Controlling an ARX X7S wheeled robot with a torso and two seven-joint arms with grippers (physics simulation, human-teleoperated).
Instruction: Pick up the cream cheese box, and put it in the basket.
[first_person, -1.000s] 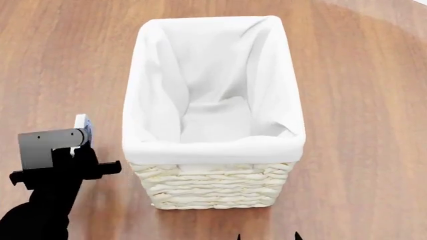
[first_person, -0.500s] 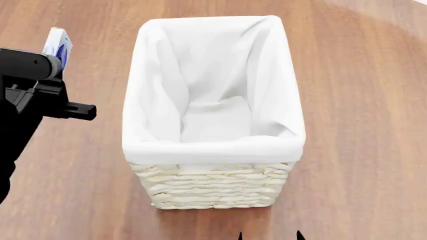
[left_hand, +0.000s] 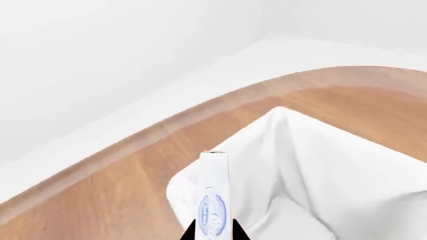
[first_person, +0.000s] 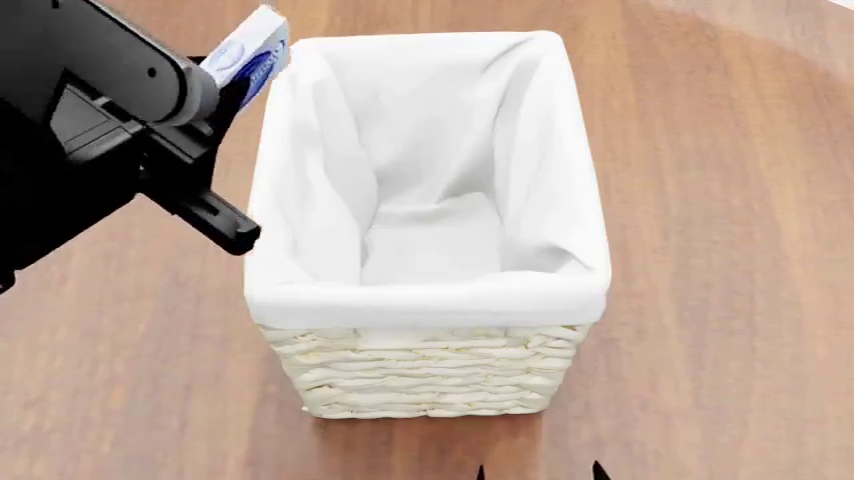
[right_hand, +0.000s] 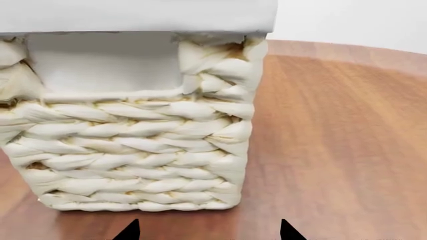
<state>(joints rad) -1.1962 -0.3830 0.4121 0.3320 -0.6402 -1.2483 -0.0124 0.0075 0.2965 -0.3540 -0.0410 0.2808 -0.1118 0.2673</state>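
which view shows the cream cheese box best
The head view: the box shows its blue-printed face, held in the left gripper over the basket's far left corner. The left wrist view shows only the box's thin edge with some print. The right wrist view shows none of it.

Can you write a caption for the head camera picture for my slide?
Left claw carries the cream cheese box over the basket corner.
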